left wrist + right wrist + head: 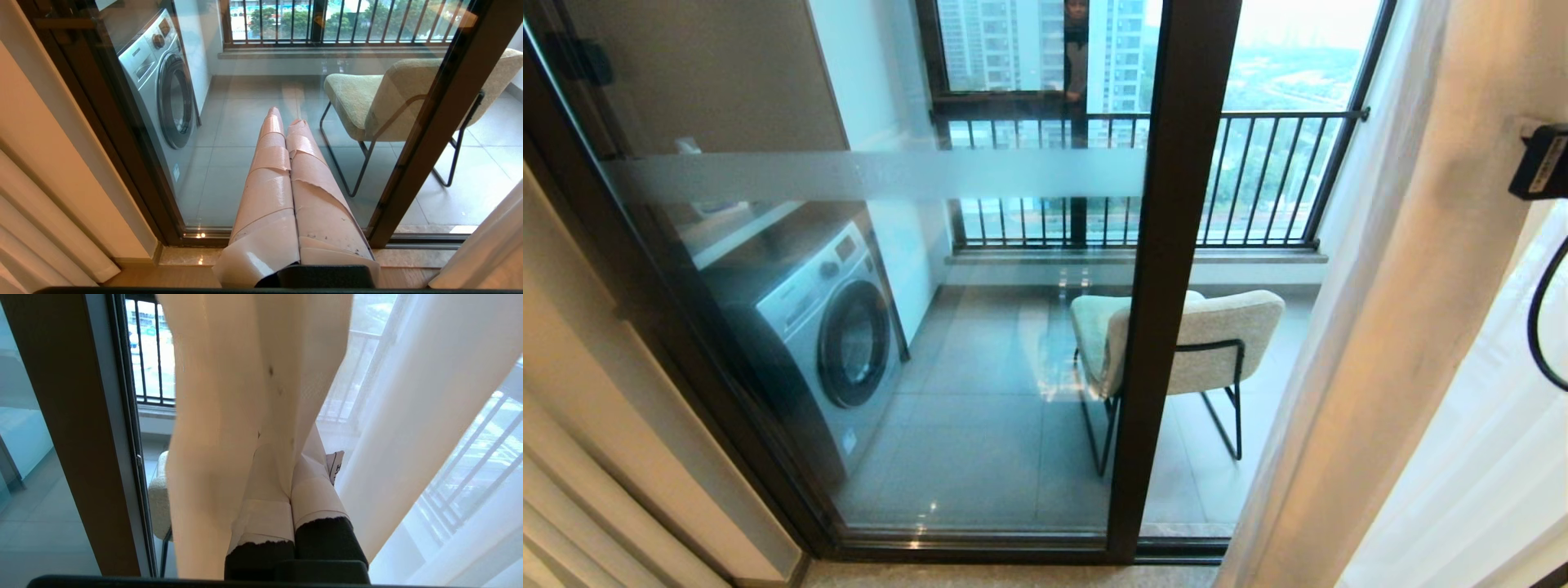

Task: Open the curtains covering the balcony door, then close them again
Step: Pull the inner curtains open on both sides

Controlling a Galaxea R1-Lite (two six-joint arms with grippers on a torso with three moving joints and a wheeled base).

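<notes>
The curtains [1388,343] are hanging bunched at 3 o'clock in the head view, leaving the balcony door [1168,278] uncovered with 1 chair [1217,343] showing behind its glass. The right gripper [292,457] is pinching a fold of the beige drape between closed fingers, while the left gripper [286,122] is sitting shut and empty, pointing toward the glass

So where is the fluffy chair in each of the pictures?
Head view: the chair stands on the balcony floor, right of centre, partly behind the balcony door's dark frame.
Left wrist view: the chair is upper right, behind the glass, beyond the shut left gripper.
Right wrist view: only a sliver of the chair shows, beside the beige curtain.
Shared landmark: the door frame.
</notes>
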